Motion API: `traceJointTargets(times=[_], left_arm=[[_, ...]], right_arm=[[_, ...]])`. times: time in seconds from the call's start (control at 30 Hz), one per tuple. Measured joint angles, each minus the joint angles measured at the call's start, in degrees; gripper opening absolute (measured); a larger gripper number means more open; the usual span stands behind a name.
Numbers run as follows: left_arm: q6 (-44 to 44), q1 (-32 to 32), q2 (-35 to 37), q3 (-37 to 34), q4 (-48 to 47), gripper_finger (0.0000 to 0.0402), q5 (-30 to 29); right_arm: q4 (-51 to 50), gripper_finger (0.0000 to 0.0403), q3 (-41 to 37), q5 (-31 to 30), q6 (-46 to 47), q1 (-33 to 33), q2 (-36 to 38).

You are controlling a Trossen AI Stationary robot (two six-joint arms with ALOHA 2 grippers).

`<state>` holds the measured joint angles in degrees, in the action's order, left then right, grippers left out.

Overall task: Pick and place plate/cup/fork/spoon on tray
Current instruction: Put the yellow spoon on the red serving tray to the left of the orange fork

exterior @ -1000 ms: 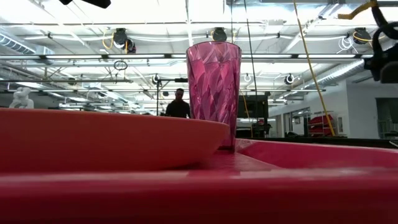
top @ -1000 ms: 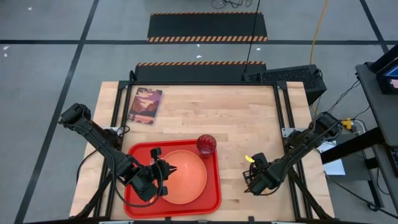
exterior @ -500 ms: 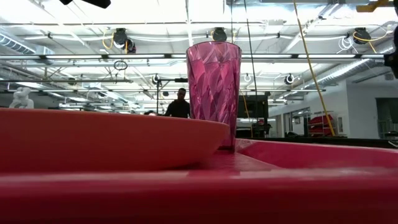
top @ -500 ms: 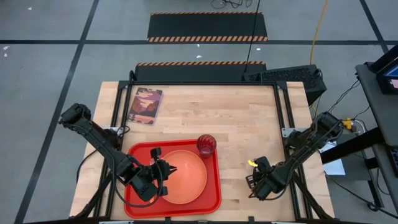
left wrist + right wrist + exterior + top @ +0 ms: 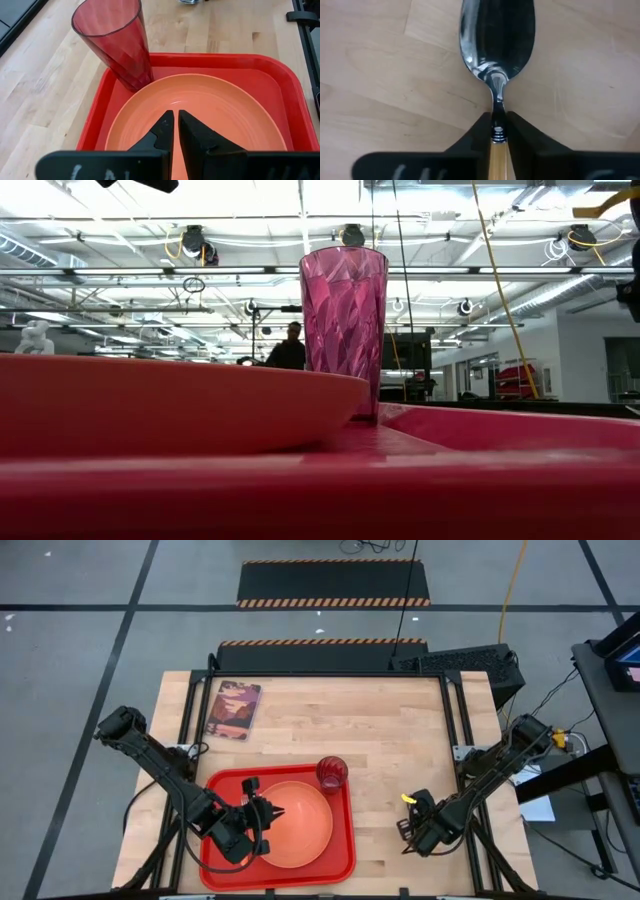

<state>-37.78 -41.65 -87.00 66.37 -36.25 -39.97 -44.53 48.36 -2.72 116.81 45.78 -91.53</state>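
The red tray [image 5: 213, 790] lies at the table's near left. The orange plate [image 5: 300, 825] lies flat in it. The dark-red cup [image 5: 332, 773] stands upright in the tray's far right corner. My left gripper [image 5: 175, 131] is shut and hovers over the plate, touching nothing. My right gripper [image 5: 418, 830] is right of the tray, shut on the spoon [image 5: 497, 40]. The fork is out of view. My right gripper pinches the spoon between its two fingers [image 5: 479, 132] where the metal neck meets the orange-yellow handle [image 5: 496, 131]. The fingers point down and stand across the spoon. The bowl points sideways from the fingers, along the wooden table. I cannot tell whether the bowl touches the wood.
A small book with a dark pictured cover [image 5: 233, 709] lies at the table's far left. Bare wood [image 5: 400, 730] stretches between the tray and the right arm. In the low view a person [image 5: 290, 348] stands far off in the room behind the cup [image 5: 343, 320].
My right gripper has shifted a little toward the table's near right corner and closed further on the spoon.
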Motion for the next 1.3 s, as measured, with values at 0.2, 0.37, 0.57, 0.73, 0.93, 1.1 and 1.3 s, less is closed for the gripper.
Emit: traceJointTargets(times=[0.2,0.37,0.57,0.73,0.93,1.1,1.3], left_arm=[[-0.2,0.0,0.0,0.0,0.2,0.0031,0.0],[0.0,0.8,0.0,0.0,1.2,0.0031,0.0],[2.1,3.0,0.0,0.0,5.3,0.0031,-0.5],[2.7,4.2,0.0,0.0,10.1,0.0035,-0.6],[6.0,4.1,0.0,0.0,17.3,0.0086,-0.6],[12.3,3.7,-3.5,0.0,28.6,0.0140,-1.1],[26.3,3.7,-11.2,0.1,48.4,0.0188,-2.1]], right_arm=[[-0.7,0.0015,-0.1,-3.3,-1.4,0.0,0.6],[-1.4,0.0027,-0.4,-13.1,-2.2,0.0,2.4],[2.1,0.0023,-0.2,-25.7,-7.6,0.0,5.1],[7.6,0.0023,-0.1,-34.5,-15.1,-0.1,7.9],[14.1,0.0024,-0.1,-42.1,-25.8,0.0,12.5],[25.8,0.0024,-0.1,-47.5,-39.9,0.1,15.5],[43.0,0.0024,-0.1,-54.9,-59.2,0.1,16.2]])
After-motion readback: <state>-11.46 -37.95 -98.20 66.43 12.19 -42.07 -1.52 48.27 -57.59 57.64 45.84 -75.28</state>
